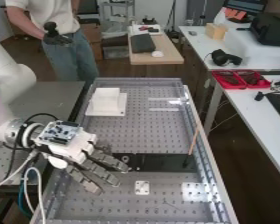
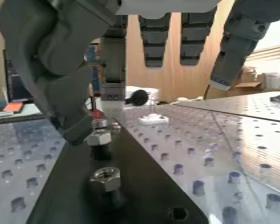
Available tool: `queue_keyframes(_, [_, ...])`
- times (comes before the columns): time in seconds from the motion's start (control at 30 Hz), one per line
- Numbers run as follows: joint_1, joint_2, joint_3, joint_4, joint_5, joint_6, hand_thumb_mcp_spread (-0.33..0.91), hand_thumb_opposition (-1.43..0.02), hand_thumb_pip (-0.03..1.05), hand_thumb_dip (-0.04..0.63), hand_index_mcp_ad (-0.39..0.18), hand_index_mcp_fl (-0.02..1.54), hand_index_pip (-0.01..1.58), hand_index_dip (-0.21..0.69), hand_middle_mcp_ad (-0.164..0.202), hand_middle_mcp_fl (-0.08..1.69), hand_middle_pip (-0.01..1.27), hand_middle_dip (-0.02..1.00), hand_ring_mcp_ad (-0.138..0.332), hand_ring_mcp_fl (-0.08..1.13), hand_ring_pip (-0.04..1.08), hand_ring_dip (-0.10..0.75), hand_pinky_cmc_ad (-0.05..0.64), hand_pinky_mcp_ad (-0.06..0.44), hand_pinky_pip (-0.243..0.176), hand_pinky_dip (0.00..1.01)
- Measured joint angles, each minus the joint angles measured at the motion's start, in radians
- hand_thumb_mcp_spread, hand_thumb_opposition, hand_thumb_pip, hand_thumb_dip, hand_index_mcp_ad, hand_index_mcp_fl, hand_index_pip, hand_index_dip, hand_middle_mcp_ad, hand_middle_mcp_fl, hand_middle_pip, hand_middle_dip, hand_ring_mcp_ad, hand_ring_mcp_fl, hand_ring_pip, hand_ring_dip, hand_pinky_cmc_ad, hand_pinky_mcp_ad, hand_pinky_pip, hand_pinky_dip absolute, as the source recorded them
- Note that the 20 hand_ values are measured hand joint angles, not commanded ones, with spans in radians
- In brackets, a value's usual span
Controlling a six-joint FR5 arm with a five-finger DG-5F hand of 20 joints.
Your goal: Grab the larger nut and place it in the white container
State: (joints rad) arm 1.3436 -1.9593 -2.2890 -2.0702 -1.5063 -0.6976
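Note:
The hand (image 1: 97, 167) is over the left end of the flat black bar (image 1: 165, 162), its fingers slanting out across it. In the wrist view the hand (image 2: 64, 107) has its fingers hanging fairly straight, open, with nothing held. The larger nut (image 2: 99, 137) stands on the bar close beside the thumb tip; whether they touch, I cannot tell. Nearer the camera stands the smaller nut (image 2: 106, 179). Behind the larger nut is the bearing (image 2: 100, 123), which also appears as a bearing (image 1: 125, 158) just past the fingers. The white container (image 1: 106, 100) sits on the far left of the perforated bench.
A small white block (image 1: 142, 187) lies on the bench in front of the bar. An orange-brown stick (image 1: 193, 142) leans near the right rail (image 1: 207, 155). Clear brackets (image 1: 165, 105) are at the far right. A person stands beyond the bench.

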Motion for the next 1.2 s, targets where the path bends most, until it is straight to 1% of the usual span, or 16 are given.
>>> queue_keyframes(0.07, [-0.001,-0.004,0.001,0.001,-0.003,-0.001,0.34,-0.85,0.72,0.175,-0.138,0.02,1.56,0.065,0.084,0.01,0.14,0.23,0.176,0.00,0.17,0.124,0.380,0.328,-0.105,0.63])
queue_keyframes(0.3, [-0.009,-0.012,0.005,0.011,-0.001,0.007,0.34,-0.85,0.72,0.175,-0.138,0.07,1.56,0.080,0.086,0.01,0.14,0.23,0.176,0.00,0.16,0.124,0.379,0.326,-0.105,0.64])
queue_keyframes(0.37, [-0.011,-0.012,0.007,0.010,-0.003,0.007,0.34,-0.85,0.72,0.175,-0.138,0.09,1.56,0.077,0.086,0.01,0.14,0.23,0.176,0.00,0.19,0.124,0.379,0.326,-0.105,0.64])
queue_keyframes(0.43, [-0.013,-0.012,0.009,0.006,-0.007,0.007,0.34,-0.85,0.73,0.175,-0.138,0.10,1.56,0.098,0.082,0.01,0.14,0.23,0.176,0.00,0.19,0.124,0.380,0.328,-0.105,0.63])
queue_keyframes(0.53, [-0.012,-0.011,0.010,-0.001,-0.012,0.008,0.34,-0.85,0.73,0.178,-0.138,0.12,1.56,0.110,0.086,0.01,0.14,0.23,0.176,0.00,0.19,0.122,0.380,0.328,-0.105,0.65])
queue_keyframes(0.63, [-0.008,-0.009,0.010,-0.007,-0.015,0.009,0.34,-0.85,0.73,0.176,-0.138,0.12,1.56,0.110,0.086,0.01,0.14,0.23,0.176,0.00,0.19,0.122,0.379,0.330,-0.105,0.65])
queue_keyframes(0.7, [-0.006,-0.008,0.011,-0.012,-0.018,0.008,0.34,-0.85,0.77,0.178,-0.138,0.12,1.56,0.113,0.086,0.01,0.14,0.22,0.176,0.00,0.18,0.122,0.379,0.328,-0.105,0.65])
queue_keyframes(0.77, [-0.006,-0.007,0.012,-0.018,-0.019,0.007,0.34,-0.85,0.77,0.176,-0.138,0.14,1.56,0.108,0.086,0.01,0.14,0.22,0.176,0.00,0.18,0.122,0.379,0.311,-0.105,0.65])
queue_keyframes(0.8, [-0.006,-0.007,0.013,-0.021,-0.020,0.007,0.34,-0.85,0.77,0.176,-0.138,0.14,1.56,0.108,0.086,0.01,0.14,0.22,0.176,0.00,0.18,0.122,0.384,0.311,-0.105,0.65])
queue_keyframes(0.83, [-0.006,-0.007,0.013,-0.021,-0.020,0.007,0.34,-0.85,0.77,0.176,-0.138,0.14,1.56,0.112,0.086,0.01,0.14,0.22,0.176,0.00,0.18,0.122,0.367,0.309,-0.105,0.65])
queue_keyframes(0.87, [-0.006,-0.006,0.013,-0.023,-0.021,0.007,0.34,-0.85,0.77,0.176,-0.138,0.14,1.56,0.113,0.086,0.01,0.14,0.22,0.176,0.00,0.18,0.122,0.365,0.312,-0.105,0.65])
queue_keyframes(1.2, [-0.021,-0.009,0.017,-0.032,-0.045,-0.006,0.34,-0.85,0.77,0.178,-0.134,0.13,1.56,0.112,0.086,0.01,0.14,0.22,0.176,0.00,0.18,0.122,0.365,0.312,-0.105,0.65])
